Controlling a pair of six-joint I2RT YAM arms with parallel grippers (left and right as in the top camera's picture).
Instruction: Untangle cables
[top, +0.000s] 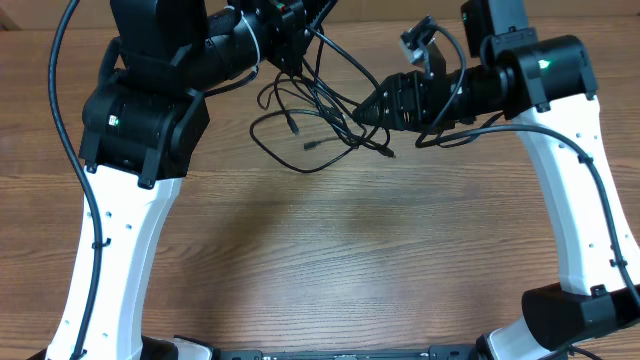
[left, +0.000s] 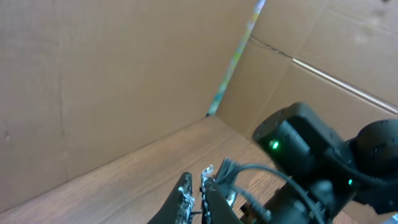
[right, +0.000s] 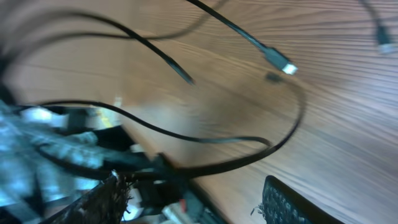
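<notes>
Black cables (top: 318, 118) — one silver-tipped — against a brown, wood-grained table (top: 350, 250).

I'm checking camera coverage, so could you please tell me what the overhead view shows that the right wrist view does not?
Only overhead: the left arm and right arm, with the whole tangle of cables between them. Only right wrist: a silver-tipped plug up close, and the right gripper with its jaws apart and a cable crossing near the tips. Both: thin black cables looping over the wooden table.
</notes>
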